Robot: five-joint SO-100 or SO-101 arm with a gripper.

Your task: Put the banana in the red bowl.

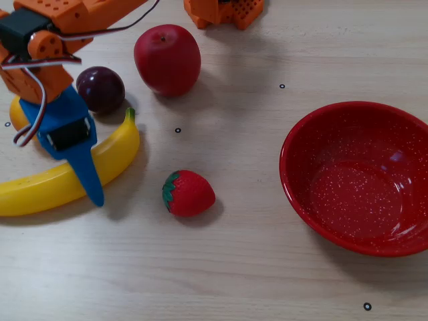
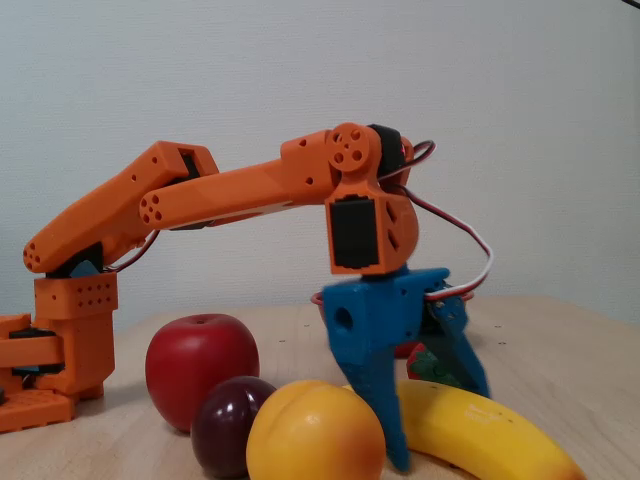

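Two fixed cameras are showing an orange robot arm (image 2: 230, 190) reaching down over toy fruit on a pale wooden table (image 1: 267, 267). Its blue gripper (image 1: 83, 167) is pointing downward with its jaws spread apart, straddling the banana (image 1: 60, 177), one finger in front of the fruit and the other behind it; whether the fingers are touching the banana cannot be told. The banana is lying flat on the table at the left in a fixed view, its green stem tip pointing toward a dark plum (image 1: 100, 89). A red apple (image 1: 167, 59) is sitting near the plum, and a strawberry (image 1: 188, 193) is resting just right of the banana. The red bowl (image 1: 301, 194) is standing empty, well apart at the right. A round yellow-orange fruit (image 2: 315, 432) is sitting beside the gripper.
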